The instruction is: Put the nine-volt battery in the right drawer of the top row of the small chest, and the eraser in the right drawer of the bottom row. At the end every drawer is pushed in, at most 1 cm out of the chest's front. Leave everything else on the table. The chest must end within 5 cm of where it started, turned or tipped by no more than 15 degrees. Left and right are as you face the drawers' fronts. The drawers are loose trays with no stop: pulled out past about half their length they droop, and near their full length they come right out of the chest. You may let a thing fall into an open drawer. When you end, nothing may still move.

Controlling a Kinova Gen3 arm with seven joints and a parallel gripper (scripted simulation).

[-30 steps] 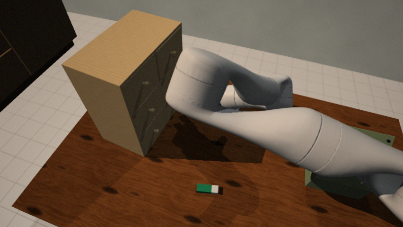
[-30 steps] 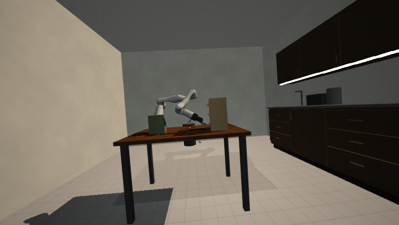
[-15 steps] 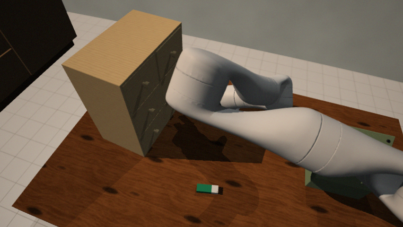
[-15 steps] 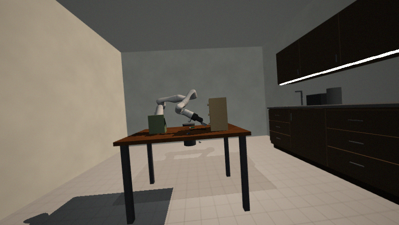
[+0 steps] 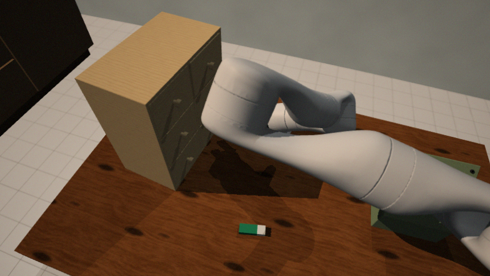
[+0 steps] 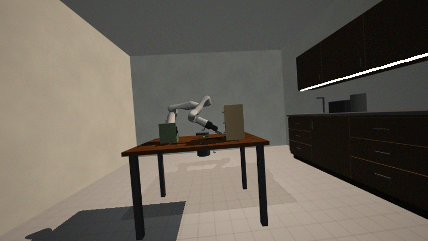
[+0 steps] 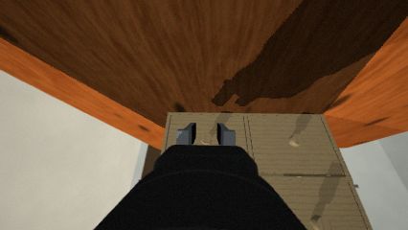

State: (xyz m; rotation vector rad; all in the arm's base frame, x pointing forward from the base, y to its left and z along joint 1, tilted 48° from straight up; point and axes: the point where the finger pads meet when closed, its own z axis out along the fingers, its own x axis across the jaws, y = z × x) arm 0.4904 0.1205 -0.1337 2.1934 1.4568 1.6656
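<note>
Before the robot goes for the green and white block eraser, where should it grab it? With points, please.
I'd bring the gripper (image 6: 221, 133) (image 7: 206, 130) straight down over the green and white block eraser (image 5: 252, 229) (image 6: 206, 136) and pinch its two long sides near the middle. It lies flat, longer than it is wide, with nothing against those sides, so that should be the easiest squeeze.

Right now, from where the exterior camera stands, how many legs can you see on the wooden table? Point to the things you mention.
4: the near left leg (image 6: 137, 194), near right leg (image 6: 261, 185), far left leg (image 6: 161, 176) and far right leg (image 6: 243, 167).

green-and-white eraser (image 5: 252, 229), wood-grained tan chest (image 5: 125, 112) (image 6: 234, 122) (image 7: 306, 149)
</note>
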